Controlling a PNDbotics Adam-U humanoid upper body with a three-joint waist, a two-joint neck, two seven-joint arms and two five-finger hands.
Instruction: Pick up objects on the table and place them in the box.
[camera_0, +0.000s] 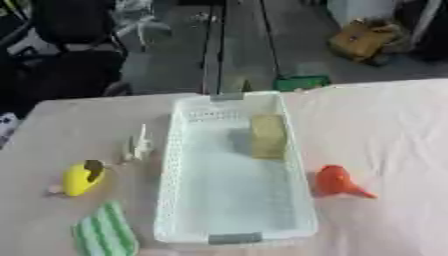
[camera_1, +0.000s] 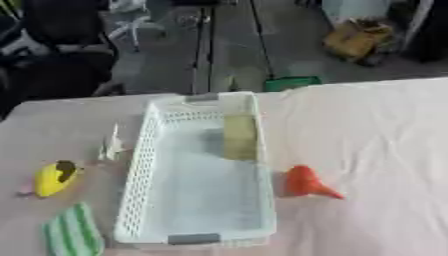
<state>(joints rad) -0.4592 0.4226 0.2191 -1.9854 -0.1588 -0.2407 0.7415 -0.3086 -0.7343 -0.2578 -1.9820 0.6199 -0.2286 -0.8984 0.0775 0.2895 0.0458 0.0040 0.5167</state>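
Observation:
A white perforated box (camera_0: 171, 200) lies lengthwise in the middle of the table. Inside it, at the far right, lies a yellowish block-shaped sponge (camera_0: 268, 136). An orange-red funnel-shaped object (camera_0: 337, 182) rests on the cloth just right of the box. Left of the box sit a small white object (camera_0: 137, 146), a yellow object with a dark brown patch and a green-and-white striped cloth (camera_0: 104, 235) near the front edge. Neither hand shows in either view.
A pinkish cloth (camera_0: 385, 135) covers the table. Beyond the far edge lie a grey floor, black chairs (camera_0: 70, 55) at the back left, a green item (camera_0: 302, 82) and a brown bag (camera_0: 363, 40).

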